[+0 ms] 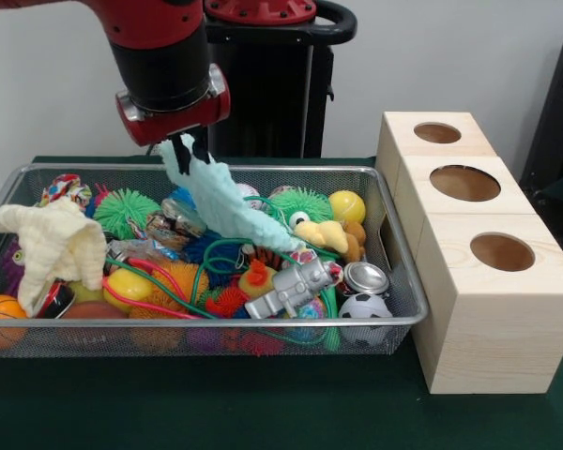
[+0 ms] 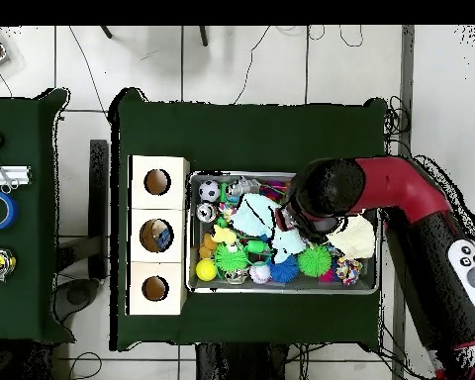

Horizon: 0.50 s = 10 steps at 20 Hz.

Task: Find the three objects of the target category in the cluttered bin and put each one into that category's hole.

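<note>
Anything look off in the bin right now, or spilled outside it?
Nothing spilled. The gripper holds a pale blue cloth whose lower end drapes on the toys in the bin. The middle box hole already holds something blue.

pale aqua cloth (image 1: 220, 202), cream cloth (image 1: 52, 246), yellow ball (image 1: 347, 205)

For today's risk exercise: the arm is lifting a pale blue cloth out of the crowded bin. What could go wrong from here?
1. The cloth hangs from the gripper with its lower end among the toys; it may snag the green cord.
2. The hold is on one tip, so the cloth may slip back into the bin.
</note>
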Available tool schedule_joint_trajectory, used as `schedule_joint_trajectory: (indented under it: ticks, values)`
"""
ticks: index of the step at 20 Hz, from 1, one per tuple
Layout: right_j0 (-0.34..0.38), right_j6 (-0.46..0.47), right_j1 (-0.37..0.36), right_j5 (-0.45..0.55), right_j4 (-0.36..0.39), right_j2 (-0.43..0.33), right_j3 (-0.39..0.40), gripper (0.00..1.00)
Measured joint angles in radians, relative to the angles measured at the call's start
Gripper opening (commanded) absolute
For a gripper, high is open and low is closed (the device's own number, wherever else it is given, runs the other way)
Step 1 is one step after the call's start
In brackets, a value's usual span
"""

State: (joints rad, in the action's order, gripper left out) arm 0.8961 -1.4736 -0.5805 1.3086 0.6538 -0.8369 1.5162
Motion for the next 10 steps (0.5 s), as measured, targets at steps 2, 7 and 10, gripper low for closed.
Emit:
schedule_joint_trajectory:
  ticks: [2,7,10]
  values:
    - [-0.010,0.017,-0.003,0.015,0.000,-0.004,-0.027,0.00]
    - [-0.030,0.054,-0.012,0.053,0.000,-0.006,-0.094,0.00]
    - [-0.033,0.072,-0.024,0.068,0.000,-0.006,-0.121,0.00]
